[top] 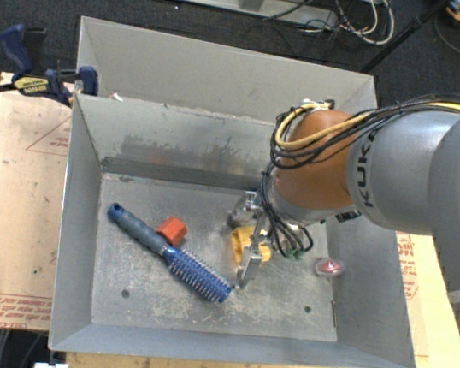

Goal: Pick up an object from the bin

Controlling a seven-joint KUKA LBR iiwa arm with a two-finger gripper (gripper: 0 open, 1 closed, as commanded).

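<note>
Pincer: down just above the bristle end of the brush.
Pincer state: open or closed cannot be told; no grip confirmed.
Yellow piece: hard against the pincer's left side, just above the brush's bristle end; likely the pick.
Brush axis: upper left to lower right, bristle end nearest the pincer.
Orange block: just above the brush's middle.
Pink bit: well right of the brush.
</note>
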